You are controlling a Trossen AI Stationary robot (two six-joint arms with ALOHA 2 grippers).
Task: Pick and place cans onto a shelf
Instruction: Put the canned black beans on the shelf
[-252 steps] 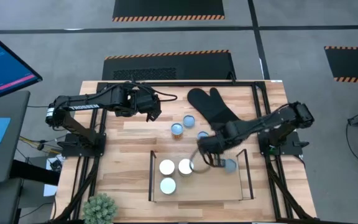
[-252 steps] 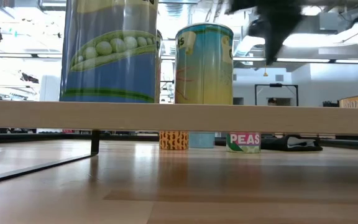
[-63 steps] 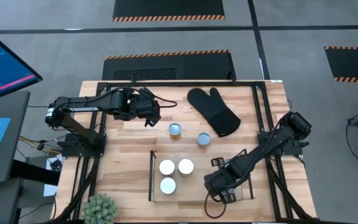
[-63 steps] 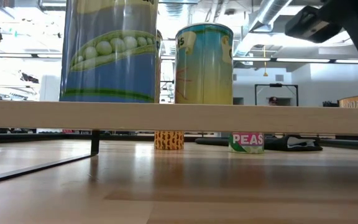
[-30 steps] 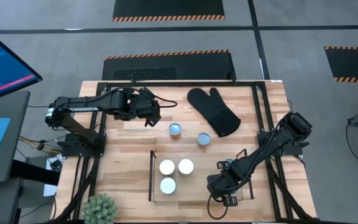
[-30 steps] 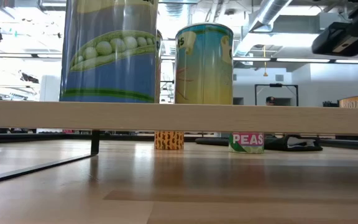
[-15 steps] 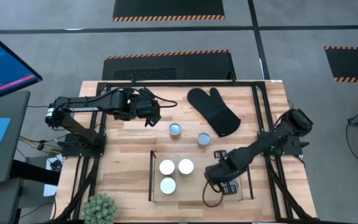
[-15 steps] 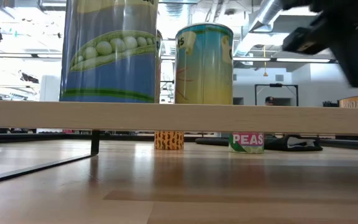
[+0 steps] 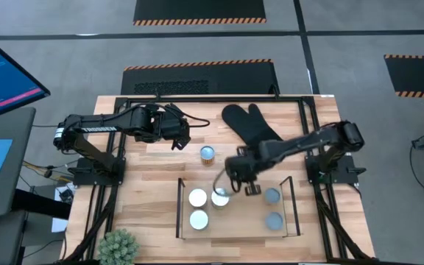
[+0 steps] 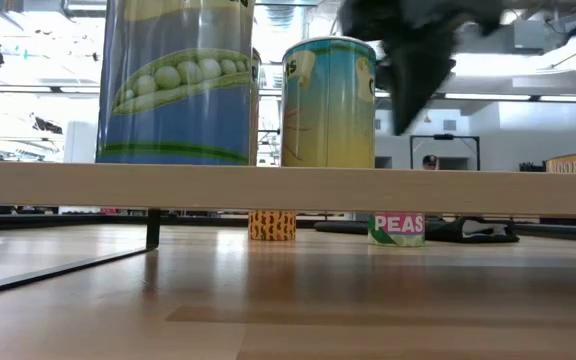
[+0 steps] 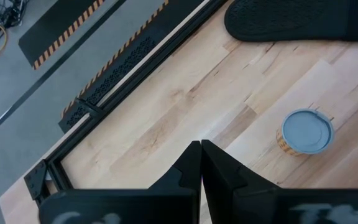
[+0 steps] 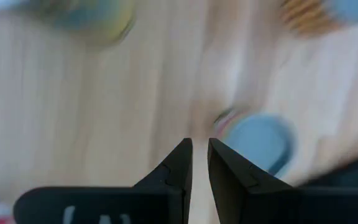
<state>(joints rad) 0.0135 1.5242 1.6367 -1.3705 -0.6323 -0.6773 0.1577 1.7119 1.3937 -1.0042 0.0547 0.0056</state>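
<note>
Well past halfway, judging by the count: five of seven on the shelf (image 9: pixel 238 216), which sits on the near half of the table (image 9: pixel 146 191), in front of the black oven mitt (image 9: pixel 252 126). Left arm parked at the far left, left gripper (image 11: pixel 201 144) pinched fully together and empty. Right gripper (image 9: pixel 230 177) hanging over the shelf's far edge, fingers only a narrow slit apart with nothing between them. On the shelf base, three white-topped cans (image 9: pixel 197 197) clustered at its left end and two blue-grey-topped cans (image 9: pixel 272 196) at its right end, all upright. Left to place: an orange-patterned can (image 9: pixel 208 154) with a blue-grey lid, and a green can lettered PEAS (image 10: pixel 395 228), both upright on bare wood behind the shelf.
</note>
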